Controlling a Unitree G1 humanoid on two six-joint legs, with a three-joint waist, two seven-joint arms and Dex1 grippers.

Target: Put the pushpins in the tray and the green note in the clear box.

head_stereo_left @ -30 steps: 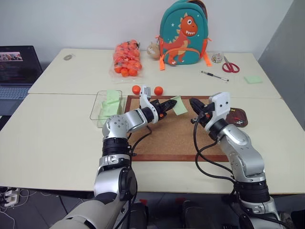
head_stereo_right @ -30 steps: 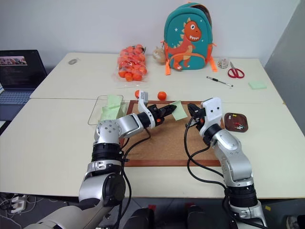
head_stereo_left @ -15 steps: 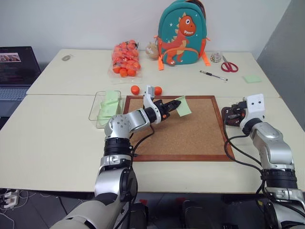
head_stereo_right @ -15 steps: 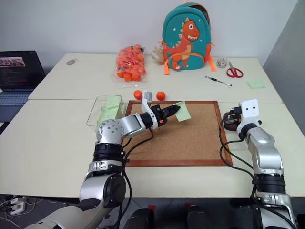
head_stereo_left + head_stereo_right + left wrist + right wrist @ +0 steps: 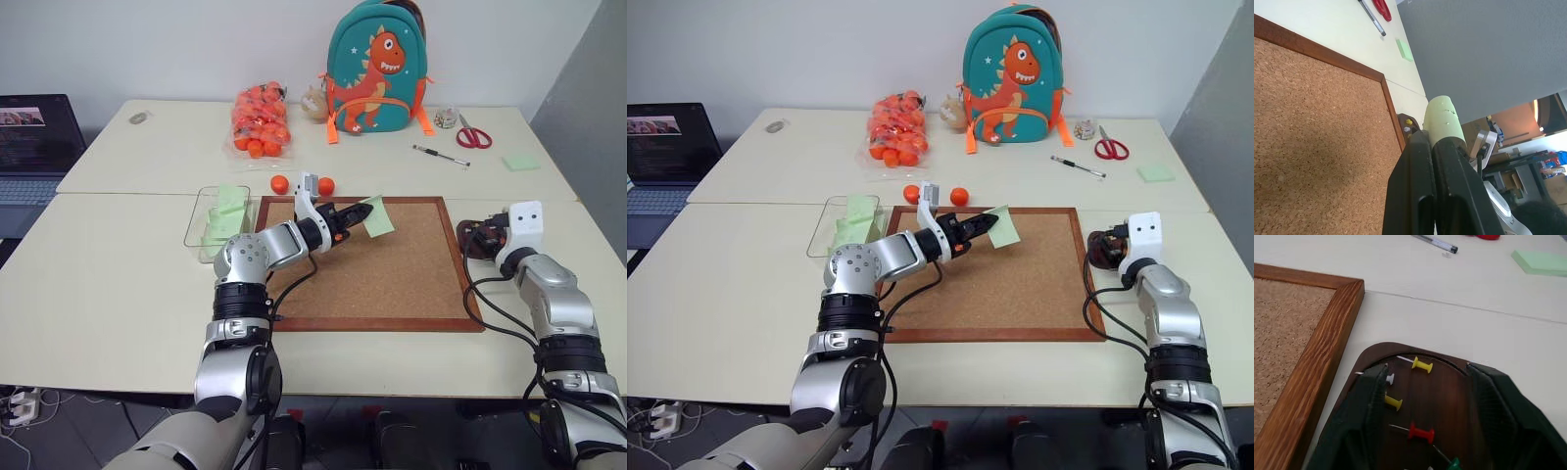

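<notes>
Left gripper (image 5: 364,210) pinches the pale green note (image 5: 378,217), curled, held above the cork board (image 5: 392,279). Right gripper (image 5: 1422,396) has jaws spread over the dark brown tray (image 5: 1449,396), just right of the board, holding yellow, red, white and green pushpins (image 5: 1421,433). Clear box (image 5: 201,223) sits left of the board.

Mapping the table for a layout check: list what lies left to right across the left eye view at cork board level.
Clear box → left pincer holding the green note → cork board → tray under the right pincer.
</notes>
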